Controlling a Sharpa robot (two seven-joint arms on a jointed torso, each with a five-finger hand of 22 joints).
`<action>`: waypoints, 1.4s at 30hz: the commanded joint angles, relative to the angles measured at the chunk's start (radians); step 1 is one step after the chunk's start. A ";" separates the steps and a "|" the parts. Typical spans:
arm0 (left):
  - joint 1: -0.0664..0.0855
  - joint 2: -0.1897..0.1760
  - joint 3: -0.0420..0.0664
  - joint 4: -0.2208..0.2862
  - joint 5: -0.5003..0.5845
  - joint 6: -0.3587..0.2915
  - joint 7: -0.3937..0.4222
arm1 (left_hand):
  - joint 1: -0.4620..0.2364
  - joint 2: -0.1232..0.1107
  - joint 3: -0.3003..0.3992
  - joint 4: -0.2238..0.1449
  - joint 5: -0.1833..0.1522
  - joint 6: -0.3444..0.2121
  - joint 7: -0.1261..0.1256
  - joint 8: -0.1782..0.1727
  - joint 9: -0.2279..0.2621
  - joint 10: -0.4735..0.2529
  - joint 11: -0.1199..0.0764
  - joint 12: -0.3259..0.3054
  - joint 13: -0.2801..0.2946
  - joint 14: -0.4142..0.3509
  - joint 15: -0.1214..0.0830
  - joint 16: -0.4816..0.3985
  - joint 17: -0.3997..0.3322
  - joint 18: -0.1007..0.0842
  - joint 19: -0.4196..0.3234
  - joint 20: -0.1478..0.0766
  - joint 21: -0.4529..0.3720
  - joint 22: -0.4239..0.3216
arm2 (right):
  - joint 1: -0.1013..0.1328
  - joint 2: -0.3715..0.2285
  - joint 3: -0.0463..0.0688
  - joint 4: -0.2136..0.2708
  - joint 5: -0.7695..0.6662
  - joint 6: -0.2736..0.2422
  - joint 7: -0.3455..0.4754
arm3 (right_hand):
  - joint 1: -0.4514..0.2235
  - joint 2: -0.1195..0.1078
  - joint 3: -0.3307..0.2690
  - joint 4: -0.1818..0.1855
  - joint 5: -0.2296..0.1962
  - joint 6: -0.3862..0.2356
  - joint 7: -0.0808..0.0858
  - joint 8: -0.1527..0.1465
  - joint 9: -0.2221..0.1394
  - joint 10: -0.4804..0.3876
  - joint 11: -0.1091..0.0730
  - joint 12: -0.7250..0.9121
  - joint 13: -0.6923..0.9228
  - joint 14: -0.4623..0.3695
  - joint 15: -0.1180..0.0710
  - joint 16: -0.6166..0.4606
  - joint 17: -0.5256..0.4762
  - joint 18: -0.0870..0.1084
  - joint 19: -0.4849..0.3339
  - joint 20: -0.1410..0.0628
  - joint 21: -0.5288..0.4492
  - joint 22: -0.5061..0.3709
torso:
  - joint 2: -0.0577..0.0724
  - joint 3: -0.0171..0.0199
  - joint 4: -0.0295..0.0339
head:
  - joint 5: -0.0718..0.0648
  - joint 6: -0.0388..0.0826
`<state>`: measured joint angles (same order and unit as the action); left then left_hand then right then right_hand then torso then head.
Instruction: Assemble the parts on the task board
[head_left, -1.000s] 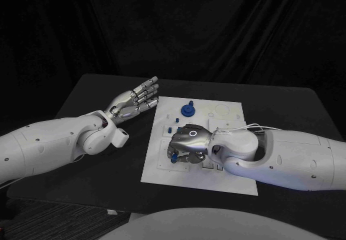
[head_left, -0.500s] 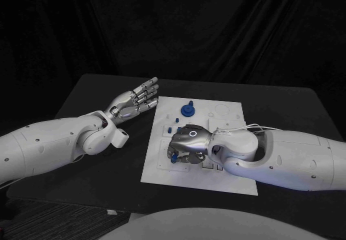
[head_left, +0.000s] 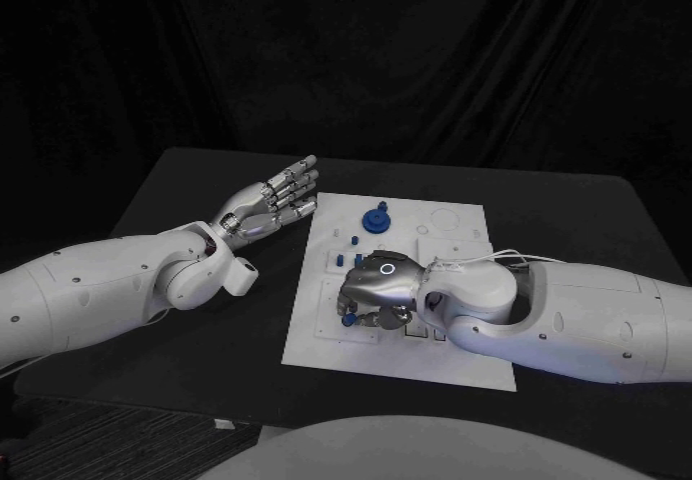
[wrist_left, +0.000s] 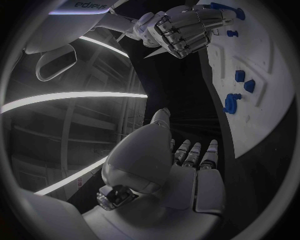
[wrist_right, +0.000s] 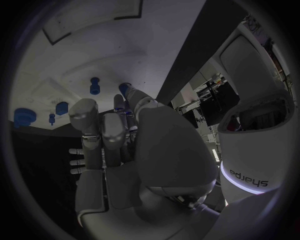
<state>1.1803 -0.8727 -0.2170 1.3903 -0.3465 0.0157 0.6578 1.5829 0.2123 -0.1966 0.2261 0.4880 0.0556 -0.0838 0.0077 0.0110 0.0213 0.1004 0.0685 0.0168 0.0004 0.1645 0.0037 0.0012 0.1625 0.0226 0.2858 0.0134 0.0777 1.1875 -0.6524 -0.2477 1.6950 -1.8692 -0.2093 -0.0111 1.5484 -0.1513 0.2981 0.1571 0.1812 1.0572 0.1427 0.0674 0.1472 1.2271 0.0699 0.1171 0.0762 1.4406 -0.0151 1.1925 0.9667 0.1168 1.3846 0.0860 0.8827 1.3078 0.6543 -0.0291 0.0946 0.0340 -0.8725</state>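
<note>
The white task board (head_left: 411, 355) lies in the middle of the black table. My right hand (head_left: 378, 290) is bent down over its left-middle area, fingers curled around a small blue part (head_left: 348, 319) that stands on the board. The right wrist view has that blue part (wrist_right: 125, 89) at a fingertip (wrist_right: 135, 96) of my right hand (wrist_right: 119, 140). A blue knob (head_left: 376, 217) stands at the board's far side, with small blue pieces (head_left: 338, 258) near it. My left hand (head_left: 274, 200) hovers open and flat, off the board's far left corner, holding nothing.
The left wrist view shows my left hand (wrist_left: 187, 160), the board's edge (wrist_left: 265, 100) with a blue hooked piece (wrist_left: 232, 102) and two small blue blocks (wrist_left: 244, 80), and my right hand (wrist_left: 184, 27) beyond. Bare black table (head_left: 188, 330) surrounds the board.
My right hand has shifted slightly over the board, and the blue part under its fingers sits a touch nearer. The left arm has not moved.
</note>
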 joint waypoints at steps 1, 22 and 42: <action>-0.002 0.000 0.001 0.003 0.006 0.003 0.008 | 0.010 0.002 0.000 -0.004 0.006 0.000 0.008 0.005 0.001 -0.008 0.003 -0.003 -0.001 0.000 0.007 -0.004 -0.001 0.016 0.007 0.001 0.004 0.001 | -0.003 -0.004 0.000 0.006 -0.010 0.008 -0.019 | -0.009 0.004 0.004 0.004 -0.004 -0.001 -0.004 0.000 0.000 -0.004 0.001 -0.005 0.001 -0.004 0.004 -0.007 0.000 -0.004 -0.006 0.003 -0.006 0.111 | 0.000 0.0000 -0.0002 | 0.002 0.000; -0.002 0.000 0.001 0.001 0.006 0.008 -0.003 | 0.010 0.005 0.002 -0.005 0.006 -0.002 0.006 0.004 0.001 -0.009 0.003 -0.006 -0.002 0.000 0.010 -0.004 -0.001 0.016 0.007 0.001 0.004 -0.001 | -0.005 -0.006 0.000 -0.002 0.005 0.015 -0.025 | -0.026 0.002 0.005 0.010 -0.002 -0.008 -0.002 -0.004 -0.002 -0.013 0.004 -0.011 0.002 -0.005 0.006 -0.010 -0.003 -0.002 -0.010 0.006 -0.014 0.109 | 0.001 -0.0002 -0.0005 | 0.002 0.000; -0.004 -0.007 0.001 -0.001 0.006 0.009 -0.003 | 0.009 0.006 0.002 -0.005 0.006 -0.003 0.005 0.004 0.000 -0.010 0.003 -0.007 -0.003 0.000 0.012 -0.004 -0.001 0.016 0.007 0.002 0.004 0.000 | 0.031 -0.173 0.001 0.077 0.131 -0.277 -0.008 | -0.079 -0.051 -0.192 0.138 -0.047 -0.574 0.012 -0.016 -0.097 -0.380 0.062 -0.035 -0.008 -0.038 0.042 -0.028 -0.023 0.008 -0.041 0.039 -0.102 0.094 | -0.002 0.0001 -0.0003 | -0.006 0.000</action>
<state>1.1781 -0.8795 -0.2170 1.3872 -0.3464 0.0165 0.6436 1.5868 0.2162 -0.1967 0.2262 0.4880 0.0556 -0.0839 0.0078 0.0107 0.0177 0.1039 0.0646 0.0150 0.0005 0.1717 0.0036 0.0009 0.1625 0.0226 0.2858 0.0134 0.0778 1.2153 -0.8188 -0.2476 1.7627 -1.8072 -0.3835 -0.0234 1.4754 -0.2001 0.1091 0.2911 0.1301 0.4849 0.1558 0.0476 0.0492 0.8469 0.1325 0.0792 0.0677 1.3995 0.0258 1.1634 0.9432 0.1168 1.3367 0.1274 0.7783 1.3077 0.6534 -0.0287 0.0944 0.0300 -0.8725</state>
